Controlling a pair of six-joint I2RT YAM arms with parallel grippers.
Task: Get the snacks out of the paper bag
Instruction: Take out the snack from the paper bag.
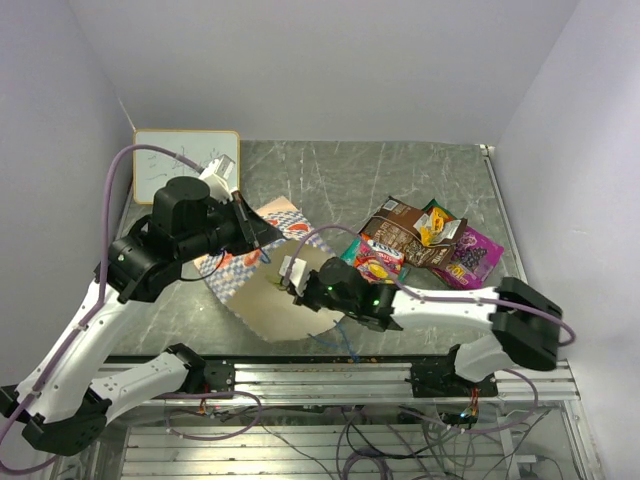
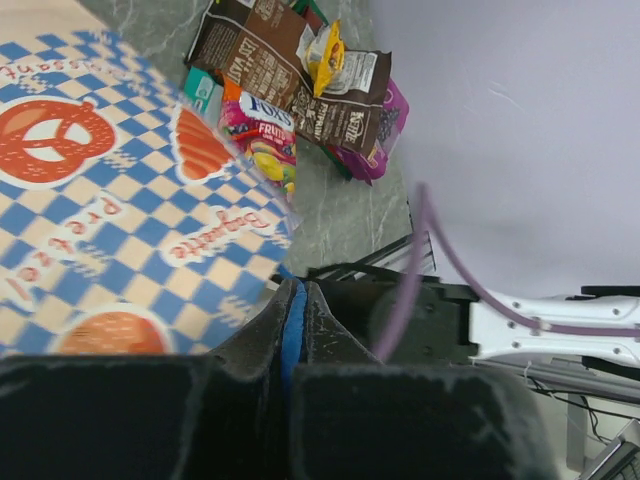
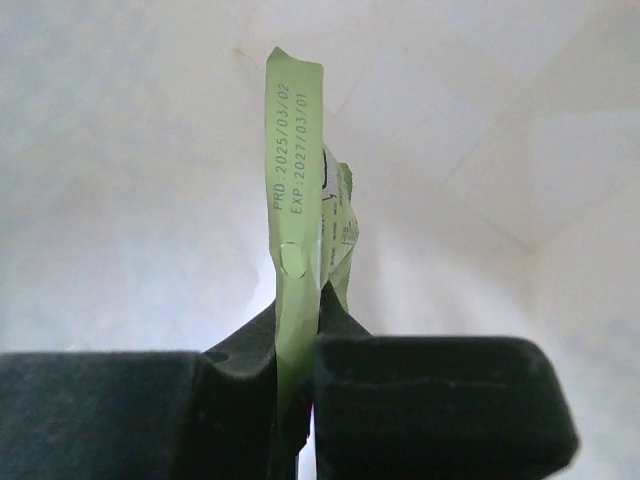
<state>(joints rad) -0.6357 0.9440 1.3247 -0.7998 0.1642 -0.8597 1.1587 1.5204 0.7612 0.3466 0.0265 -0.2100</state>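
Paper bag [image 2: 120,180] printed "Baguette" is clamped by left hand [image 2: 293,305]; right hand [image 3: 298,335] pinches green packet [image 3: 295,180] stamped "EXP:2027/03/01".

The paper bag [image 1: 262,295] rests on the counter [image 1: 340,180], left of centre, its mouth toward my right arm. My right jaws are inside it, around a small packet [image 3: 297,230]. The heaped snacks [image 1: 425,240] lie just right of the bag. A whiteboard [image 1: 180,160] sits in the back left corner.
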